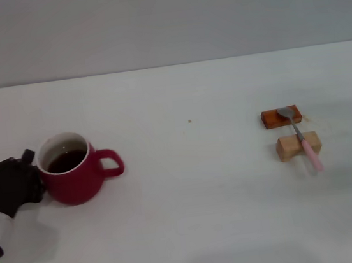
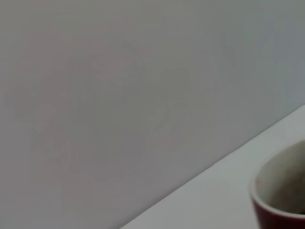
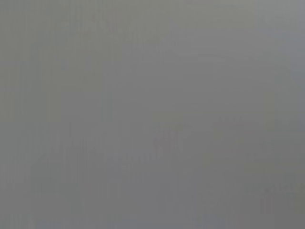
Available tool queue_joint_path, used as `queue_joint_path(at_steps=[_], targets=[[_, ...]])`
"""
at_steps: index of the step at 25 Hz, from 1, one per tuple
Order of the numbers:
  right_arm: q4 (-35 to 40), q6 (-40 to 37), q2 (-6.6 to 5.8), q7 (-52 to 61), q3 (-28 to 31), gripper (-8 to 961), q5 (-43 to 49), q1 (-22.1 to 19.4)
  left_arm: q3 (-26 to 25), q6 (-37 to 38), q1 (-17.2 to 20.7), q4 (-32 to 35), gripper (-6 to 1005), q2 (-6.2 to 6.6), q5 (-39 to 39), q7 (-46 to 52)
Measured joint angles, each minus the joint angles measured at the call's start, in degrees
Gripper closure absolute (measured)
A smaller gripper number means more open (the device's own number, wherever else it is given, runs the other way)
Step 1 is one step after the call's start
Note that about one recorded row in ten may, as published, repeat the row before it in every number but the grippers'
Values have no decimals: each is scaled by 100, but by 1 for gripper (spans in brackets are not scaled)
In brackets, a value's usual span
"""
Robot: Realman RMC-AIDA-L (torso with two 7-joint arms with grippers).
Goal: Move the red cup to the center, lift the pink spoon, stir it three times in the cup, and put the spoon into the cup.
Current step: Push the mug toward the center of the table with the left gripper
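A rounded dark-red ceramic cup (image 1: 71, 170) with a white inside and a single loop handle stands upright on the white desk (image 1: 193, 219), close to its left edge and roughly midway between front and back. The cup's handle points toward the desk's middle, away from the robot's left claw. Dark liquid fills the cup to about half its depth; nothing else is in it.

The black left claw (image 1: 30, 175) sits right against the cup's outer side, the side facing the left edge. One finger tip shows at the cup's rim, but whether the claw has closed on the cup cannot be told. The left wrist view shows only part of the cup's rim (image 2: 281, 191) and the desk's surface beneath a plain wall.

The cup lies immediately toward the centre from that claw, so the coming move to the centre looks like a push in that direction, away from the left edge.

Well apart, near the right edge, a slim spoon with a silver metal bowl and a pale pink handle (image 1: 300, 137) rests across two small wooden blocks: its bowl on the orange-brown block (image 1: 271, 118) farther back, its handle over the tan block (image 1: 287, 148) nearer the front. Its long axis runs back to front.

The right claw is not in view.
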State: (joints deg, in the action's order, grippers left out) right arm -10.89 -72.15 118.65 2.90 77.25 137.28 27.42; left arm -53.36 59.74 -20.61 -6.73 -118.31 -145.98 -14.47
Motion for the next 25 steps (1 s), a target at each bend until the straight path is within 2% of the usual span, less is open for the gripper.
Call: queue_joint_path(at_steps=[16, 25], targets=[[-25, 0, 6, 0, 0, 151, 0, -6, 947, -8, -66, -455, 1001, -25, -2, 40], [-37, 0, 17, 0, 0, 151, 0, -9, 1245, -22, -78, -576, 1001, -37, 0, 74]])
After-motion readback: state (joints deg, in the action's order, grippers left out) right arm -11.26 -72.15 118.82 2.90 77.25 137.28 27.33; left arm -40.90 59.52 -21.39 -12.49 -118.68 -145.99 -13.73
